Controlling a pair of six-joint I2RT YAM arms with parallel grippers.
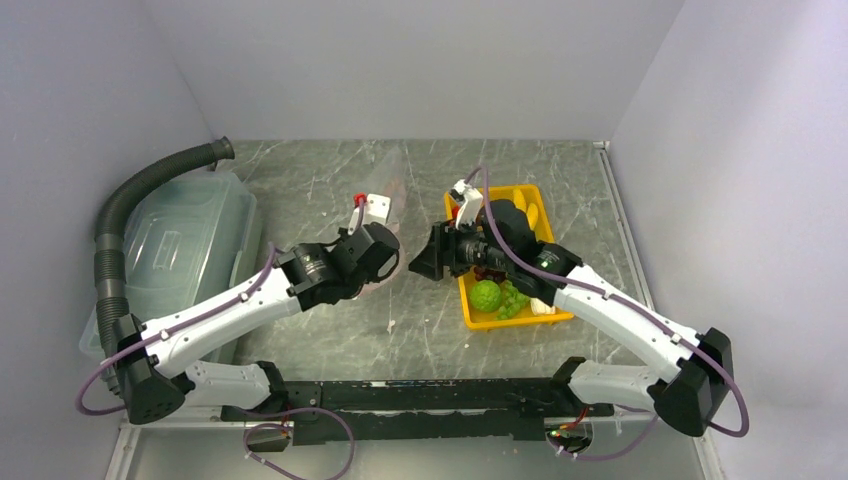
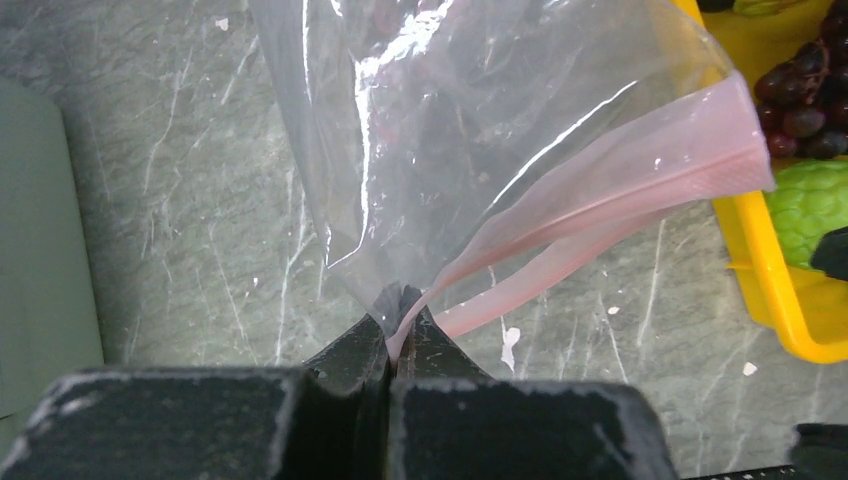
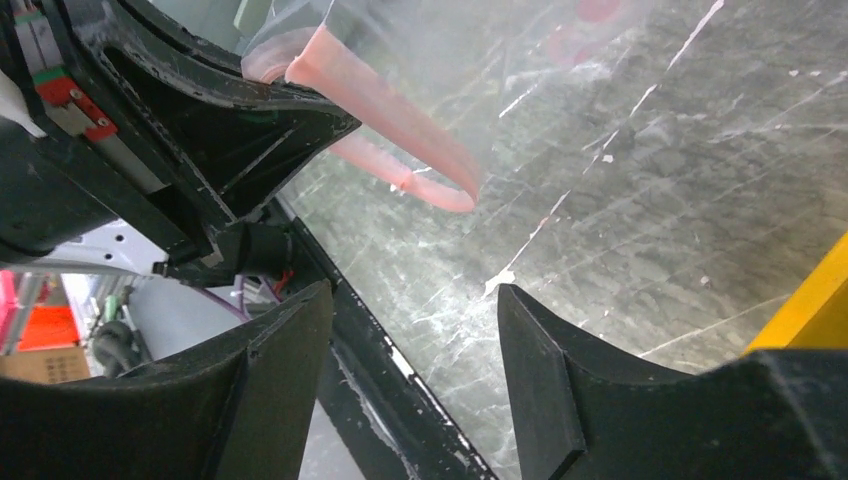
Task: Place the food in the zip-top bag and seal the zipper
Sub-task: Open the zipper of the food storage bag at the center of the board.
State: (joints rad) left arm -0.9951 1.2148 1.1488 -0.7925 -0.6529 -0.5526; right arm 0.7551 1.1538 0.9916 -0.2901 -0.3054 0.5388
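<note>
**Pinched on the left, gaping on the right**

Clamped fully shut with the left gripper (image 2: 395, 335), fingertips nipping the bag (image 2: 450, 120) at one corner of its mouth, right where the pink zipper (image 2: 620, 180) runs in. Held clear of the table (image 2: 180, 200) there, with clear crinkly film fanning up and away from the jaws. Unsealed along the zipper, its two pink lips parted and trailing off toward the tray (image 2: 770, 290).

Over to the right gripper (image 3: 412, 295): spread wide, gripping nothing, only bare marbled table between the fingers. Pointed at the left gripper from close by, yet touching neither it nor the bag. Just beyond the fingertips, a curled loop of zipper hanging free.

Outward now to the food, lying in the yellow tray beside the right gripper: green fruit (image 1: 486, 295) at the near end, dark grapes (image 2: 800, 110) just past it, more half hidden under the right arm. No telling, through the glare, about anything inside the bag.

Far left, out past the left arm: a lidded bin (image 1: 190, 240) with a grey ribbed hose (image 1: 130, 200) curving over it.
</note>
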